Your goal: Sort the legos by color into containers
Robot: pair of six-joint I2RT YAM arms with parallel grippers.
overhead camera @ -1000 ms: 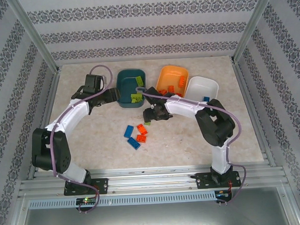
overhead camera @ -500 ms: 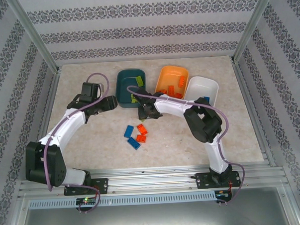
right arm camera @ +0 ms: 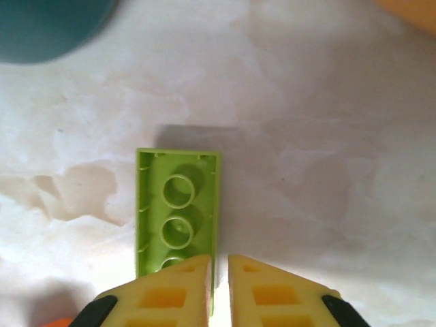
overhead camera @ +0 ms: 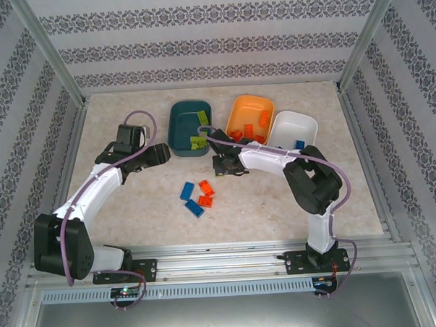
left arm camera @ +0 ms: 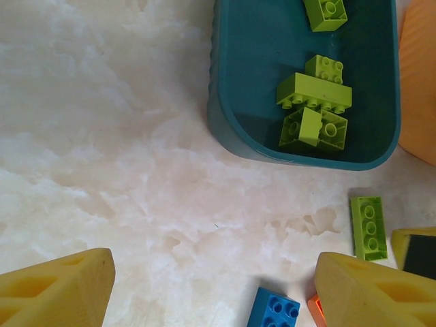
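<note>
While our left gripper (left arm camera: 214, 272) hung wide apart, we saw the right gripper (right arm camera: 218, 272) part open just above a lime lego (right arm camera: 177, 211).

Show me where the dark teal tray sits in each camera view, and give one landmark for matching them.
Top external: dark teal tray left of centre toward the far edge, the leftmost tray.
Left wrist: upper right, green bricks inside.
Right wrist: blurred in the top-left corner, up-left of the lime green brick.
Shared landmark: the orange tray, to its right in every view.
</note>
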